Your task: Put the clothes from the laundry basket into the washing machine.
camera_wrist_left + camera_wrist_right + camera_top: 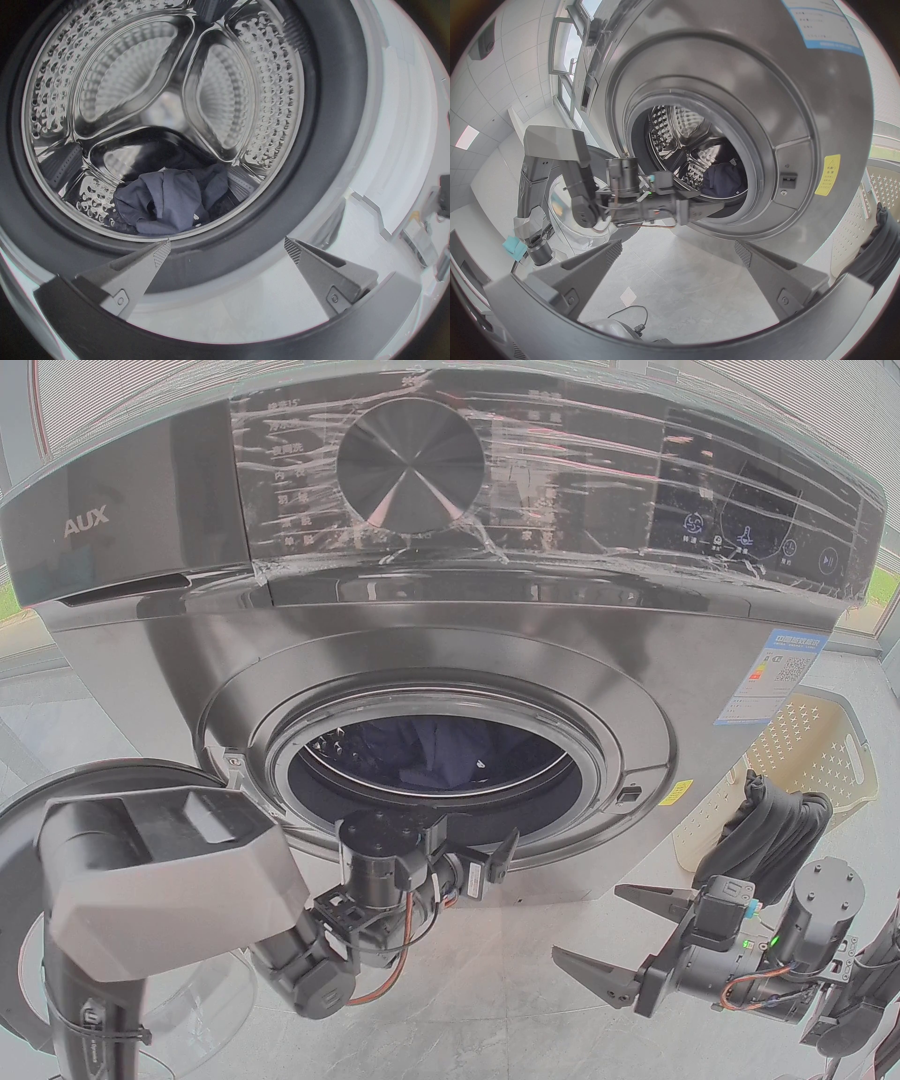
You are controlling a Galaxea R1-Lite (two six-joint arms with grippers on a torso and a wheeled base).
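The washing machine (pixel 141 660) stands on a grey floor (pixel 525 979), the laundry basket (pixel 825 744) beside it.

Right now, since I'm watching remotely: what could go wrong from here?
1. The left gripper sits open at the mouth of the drum and may block the way in for the right gripper.
2. The dark garment hangs over the laundry basket rim; a loose grasp could drop it on the floor.

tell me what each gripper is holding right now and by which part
Nothing is held. The left gripper is open and empty at the drum mouth; the right gripper is open and empty. The blue garment lies loose in the drum.
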